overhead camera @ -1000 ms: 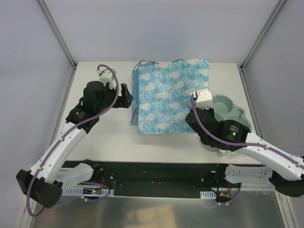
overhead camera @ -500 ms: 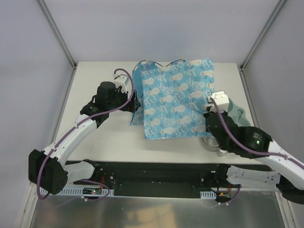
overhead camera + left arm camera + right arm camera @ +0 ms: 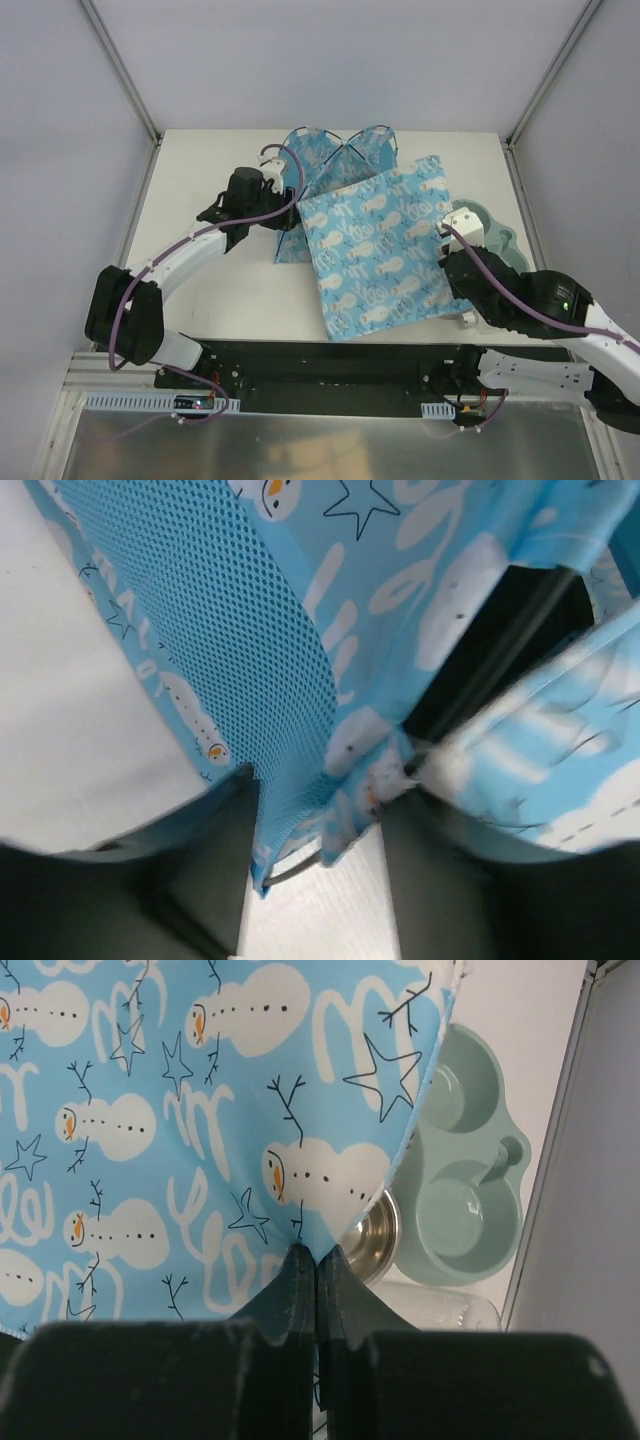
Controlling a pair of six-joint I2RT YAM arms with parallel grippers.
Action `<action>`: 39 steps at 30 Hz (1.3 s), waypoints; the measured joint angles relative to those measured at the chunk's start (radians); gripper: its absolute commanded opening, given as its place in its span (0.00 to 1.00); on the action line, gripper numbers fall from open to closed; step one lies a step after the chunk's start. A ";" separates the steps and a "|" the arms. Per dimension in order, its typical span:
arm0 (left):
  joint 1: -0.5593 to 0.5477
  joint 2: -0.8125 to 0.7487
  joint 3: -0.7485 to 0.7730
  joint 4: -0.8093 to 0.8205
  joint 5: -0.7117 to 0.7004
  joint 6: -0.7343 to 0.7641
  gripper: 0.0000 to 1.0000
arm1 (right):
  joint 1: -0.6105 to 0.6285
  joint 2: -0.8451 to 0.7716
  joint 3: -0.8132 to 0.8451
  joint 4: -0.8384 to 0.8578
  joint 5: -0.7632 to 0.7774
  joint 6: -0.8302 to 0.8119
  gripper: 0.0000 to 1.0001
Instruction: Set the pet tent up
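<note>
- Left pincer (image 3: pixel 320 815): jaws apart, astride the lower hem of the pet tent (image 3: pixel 250 630) beside its mesh panel; nothing clamped yet. Risk: it closes on loose hem only, and the cloth slips out under a pull.
- Right pincer (image 3: pixel 316 1260): closed on the edge of the mat (image 3: pixel 200 1110). The pinch is thin; a tug could free it.
- The tent sits at back centre of the tabletop (image 3: pixel 200 290), partly hidden by the mat. Risk: the mat drags over the crossed poles (image 3: pixel 345 148) and flattens the tent.
- Green dish (image 3: pixel 470 1180) and steel bowl (image 3: pixel 375 1235) lie just beside the mat edge; a sweep could knock them.
</note>
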 measured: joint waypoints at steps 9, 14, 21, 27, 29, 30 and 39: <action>-0.005 0.048 0.045 0.059 -0.009 0.019 0.00 | 0.000 -0.005 0.000 -0.077 0.060 0.012 0.00; -0.008 0.047 0.045 0.055 -0.035 0.006 0.00 | 0.000 -0.011 -0.034 0.022 0.096 0.006 0.00; -0.016 0.044 0.045 0.019 -0.036 0.016 0.00 | -0.001 0.100 -0.087 0.231 -0.043 -0.058 0.00; -0.014 0.039 0.043 0.005 -0.020 0.040 0.00 | -0.014 0.271 -0.141 0.376 -0.116 -0.129 0.00; -0.015 0.028 0.035 0.004 0.003 0.055 0.00 | -0.029 0.300 -0.155 0.402 -0.174 -0.156 0.00; -0.015 0.022 0.030 0.000 0.021 0.064 0.00 | -0.042 0.311 -0.165 0.424 -0.222 -0.177 0.00; -0.015 0.013 0.020 -0.013 0.162 0.125 0.00 | -0.180 0.314 -0.209 0.636 -0.592 -0.260 0.00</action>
